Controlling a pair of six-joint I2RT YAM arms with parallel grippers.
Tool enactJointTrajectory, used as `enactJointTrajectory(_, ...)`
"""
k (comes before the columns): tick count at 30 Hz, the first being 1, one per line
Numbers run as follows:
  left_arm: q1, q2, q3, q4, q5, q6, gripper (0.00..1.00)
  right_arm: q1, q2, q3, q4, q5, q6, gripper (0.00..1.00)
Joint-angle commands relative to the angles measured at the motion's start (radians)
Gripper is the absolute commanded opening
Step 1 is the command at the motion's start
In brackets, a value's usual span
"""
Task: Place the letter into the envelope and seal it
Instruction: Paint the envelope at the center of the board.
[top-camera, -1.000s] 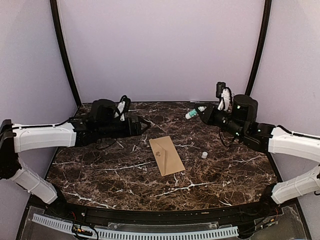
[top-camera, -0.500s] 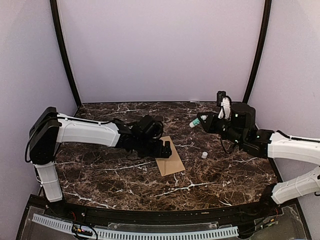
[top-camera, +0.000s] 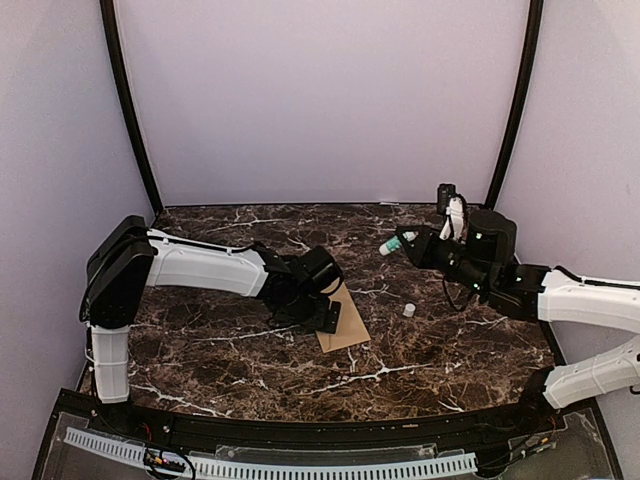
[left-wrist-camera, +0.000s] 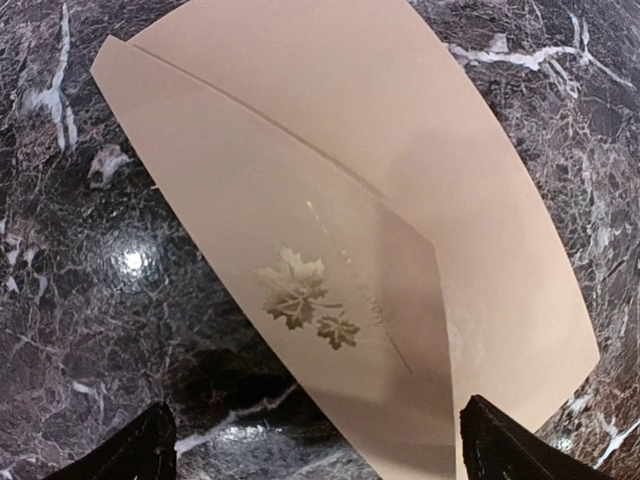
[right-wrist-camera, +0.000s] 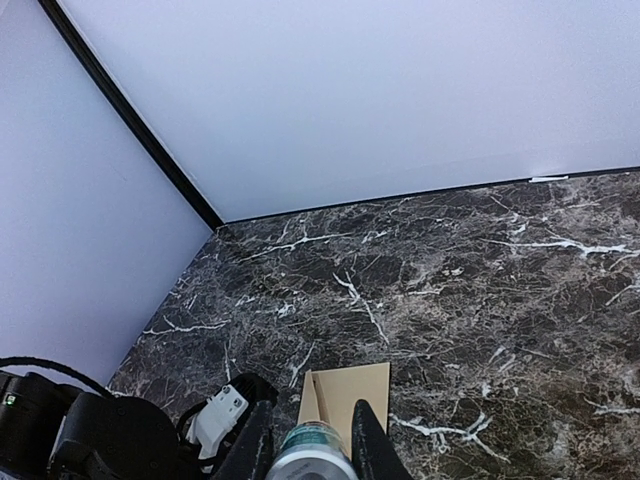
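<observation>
Tan kraft paper envelope (top-camera: 350, 327) lies flat on dark marble table (top-camera: 200, 350). Left gripper (left-wrist-camera: 325, 445) over it, spread wide, empty, probably to pin it. Right gripper (right-wrist-camera: 312, 432) clamps white-green glue stick (top-camera: 393, 243) for sealing.

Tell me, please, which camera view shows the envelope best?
The left wrist view: the envelope fills the frame, its flap edge and leaf print clear. The top external view shows only one end beside the left gripper, which covers the rest. The right wrist view shows just a small end behind the bottle.
</observation>
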Motion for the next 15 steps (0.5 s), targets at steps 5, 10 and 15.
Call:
enactJointTrajectory(5, 0.0, -0.03, 0.016, -0.082, -0.063, 0.032, 0.78, -0.003, 0.02, 0.002, 0.059, -0.014, 0.009, 0.0)
enactJointTrajectory(10, 0.002, -0.078, -0.04, -0.06, -0.079, 0.03, 0.6, -0.003, 0.044, 0.009, 0.055, -0.021, 0.013, 0.0)
enactJointTrajectory(15, 0.032, -0.166, -0.135, 0.026, -0.053, 0.017, 0.49, -0.002, 0.097, 0.027, 0.073, -0.073, -0.007, 0.0)
